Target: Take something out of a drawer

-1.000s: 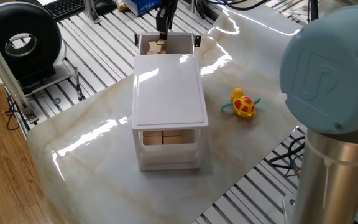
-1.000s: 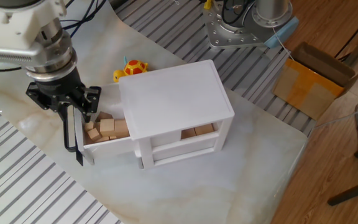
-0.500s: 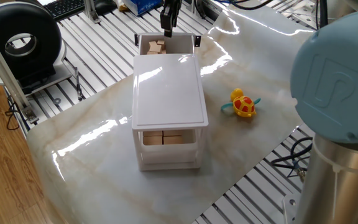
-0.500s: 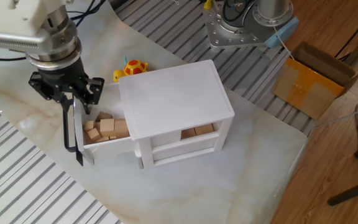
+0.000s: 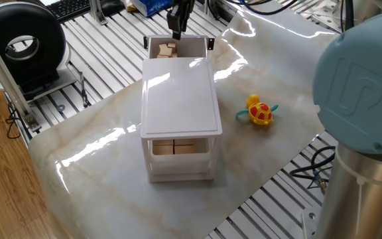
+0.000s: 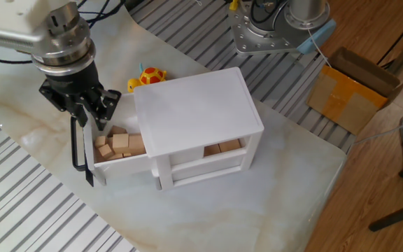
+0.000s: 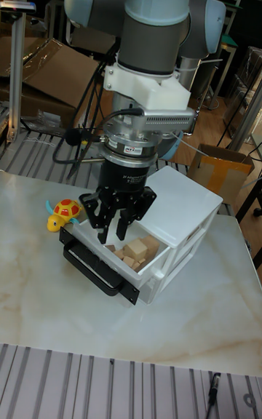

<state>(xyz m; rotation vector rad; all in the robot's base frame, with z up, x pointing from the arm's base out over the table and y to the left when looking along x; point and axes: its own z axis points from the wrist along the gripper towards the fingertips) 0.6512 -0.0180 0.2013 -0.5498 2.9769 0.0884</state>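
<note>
The white cabinet has its top drawer pulled out, with a black handle across its front. Several small tan wooden cubes lie loose inside, also seen in the tall view and in the far end of the drawer. My gripper hangs just above the drawer's handle end, beside the cubes. Its fingers are spread and nothing shows between them. From the side, the gripper stands over the drawer's left part. In the opposite fixed view the gripper is above the cubes.
A yellow-and-red toy lies on the marble top beside the cabinet. More cubes show in a lower drawer. A black round device and a keyboard sit off the table. A cardboard box stands on the floor.
My gripper has risen a little over the open drawer and shifted slightly toward the cabinet. The cubes and drawer have not moved.
</note>
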